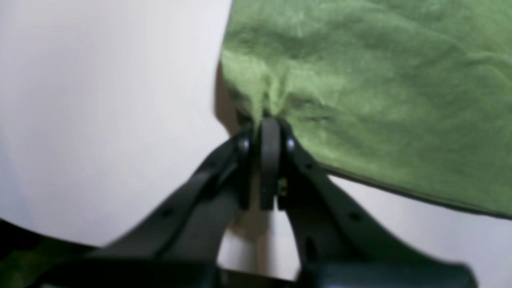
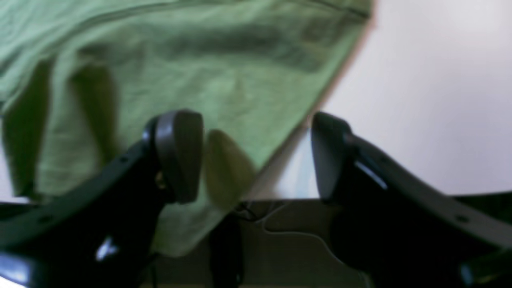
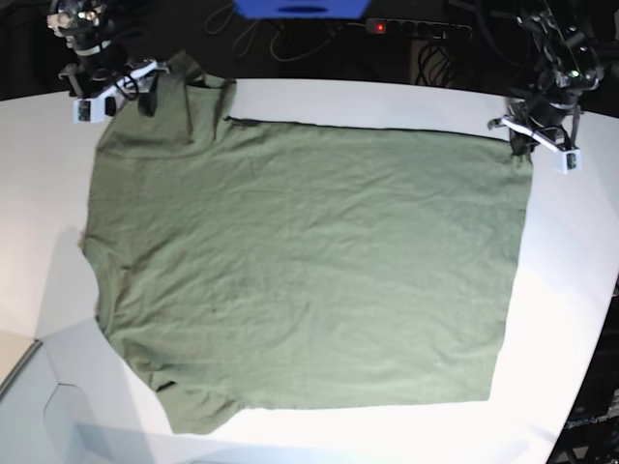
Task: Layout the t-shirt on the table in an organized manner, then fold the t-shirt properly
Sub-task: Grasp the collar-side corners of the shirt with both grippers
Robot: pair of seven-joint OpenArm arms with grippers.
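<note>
Step in hand, as I judge: layout phase, almost done. The t-shirt (image 3: 300,261) lies spread over the counter (image 3: 571,290), mostly flat w/ small wrinkles; folding is not yet begun.

Left gripper (image 1: 270,120) is at the shirt's far corner near the power strip (image 3: 416,27). Its fingers are pressed together, pinching that corner; the cloth bunches just at the tips and fans out flat from there.

Right gripper (image 2: 256,156) is at the other far corner of the shirt, by the sleeve. Its fingers (image 2: 178,154) stand wide apart and hold nothing; the shirt's edge hangs between and behind them, one finger over the cloth, the other beside it over bare counter. Whether the cloth touches a finger I cannot tell, the view is blurred.

Next move prob. calls for: the right to close on the shirt's edge at its corner while the left keeps its grip, then the near sleeve, which looks crumpled, to be smoothed before any fold.
</note>
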